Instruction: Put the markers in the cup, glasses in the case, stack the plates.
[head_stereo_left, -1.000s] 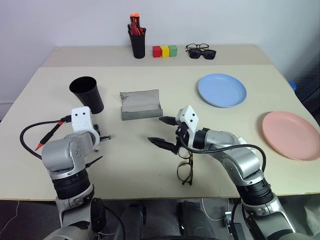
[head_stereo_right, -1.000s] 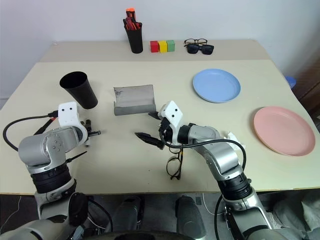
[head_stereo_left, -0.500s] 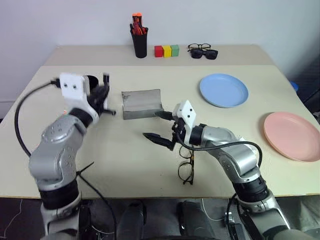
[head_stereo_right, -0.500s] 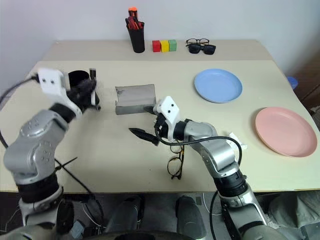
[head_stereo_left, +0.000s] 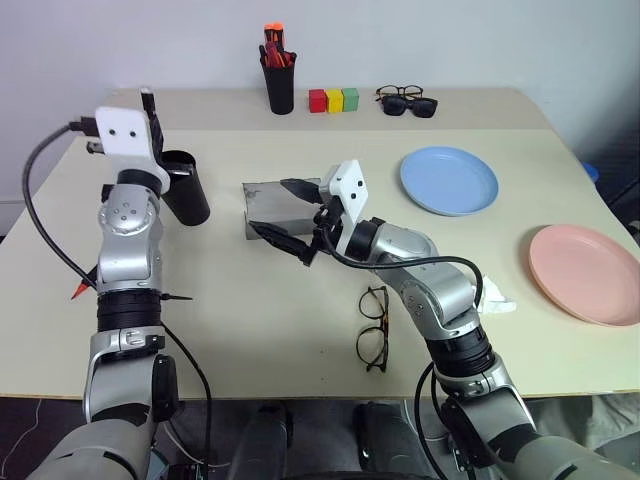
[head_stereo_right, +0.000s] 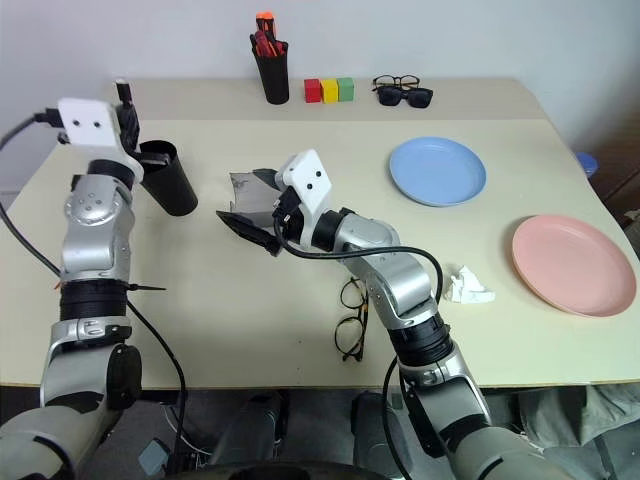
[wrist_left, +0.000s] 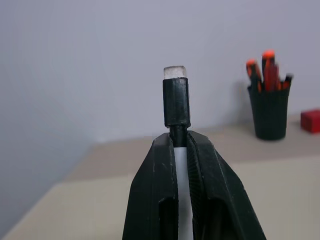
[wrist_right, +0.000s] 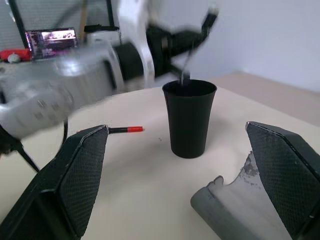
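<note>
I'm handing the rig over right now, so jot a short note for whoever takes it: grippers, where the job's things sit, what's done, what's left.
Left gripper: shut on the white marker, raised above the black cup.
Right gripper: open, empty, at the open grey case.
Red-capped marker: on the table left of the cup.
Glasses: on the table near the front edge.
Blue plate and pink plate: apart, unstacked.
Done: nothing.
Left: both markers, glasses, plates.

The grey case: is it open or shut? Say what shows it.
Open. The case has its lid standing up behind a shallow tray, and the glasses lie outside it on the table.
</note>
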